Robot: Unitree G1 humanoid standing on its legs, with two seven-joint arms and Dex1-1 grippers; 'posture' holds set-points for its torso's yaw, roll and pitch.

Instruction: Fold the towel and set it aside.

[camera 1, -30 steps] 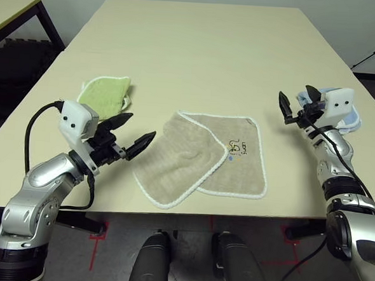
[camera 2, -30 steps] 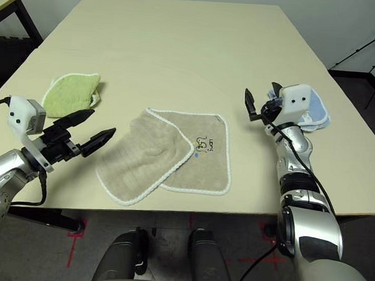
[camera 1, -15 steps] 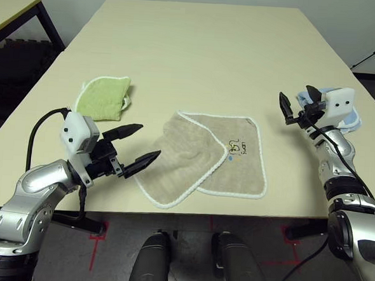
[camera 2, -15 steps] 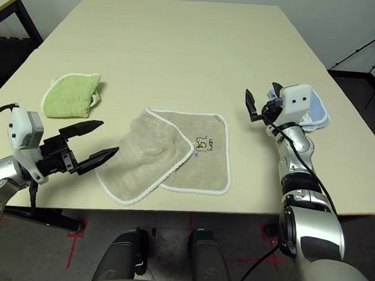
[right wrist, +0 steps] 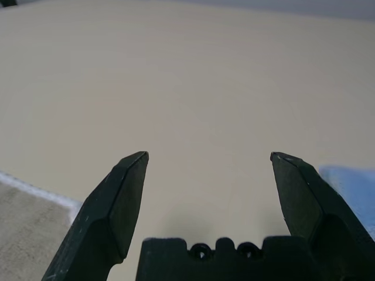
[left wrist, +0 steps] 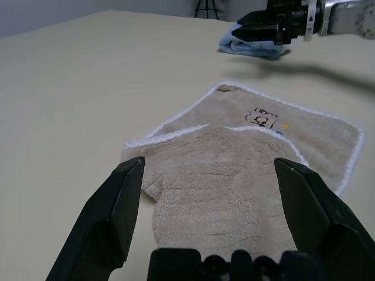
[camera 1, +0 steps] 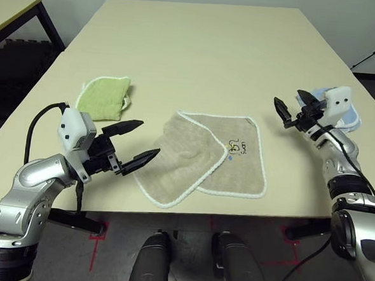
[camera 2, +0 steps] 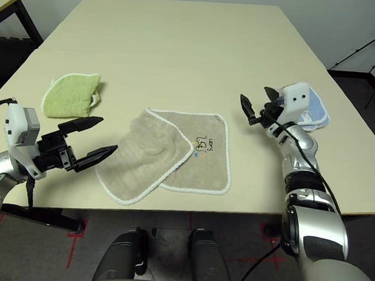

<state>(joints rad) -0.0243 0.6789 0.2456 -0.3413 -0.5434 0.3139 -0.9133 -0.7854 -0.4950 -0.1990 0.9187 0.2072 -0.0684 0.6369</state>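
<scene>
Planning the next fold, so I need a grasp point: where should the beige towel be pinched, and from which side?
Probably the white-edged back right corner of the beige towel. The folded flap lies over the robot's left part of it, and the open right tool already hovers level beside that corner. Come in low from the robot's right, slipping one finger under the hem.

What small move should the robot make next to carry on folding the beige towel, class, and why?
Probably ease the right tool over to the towel's back right corner. The towel lies partly folded, one flap laid over the rest, and the open left tool hovers just short of it, pointing at the flap. The right tool is open too, off to the towel's right near a light-blue cloth, holding nothing.
</scene>
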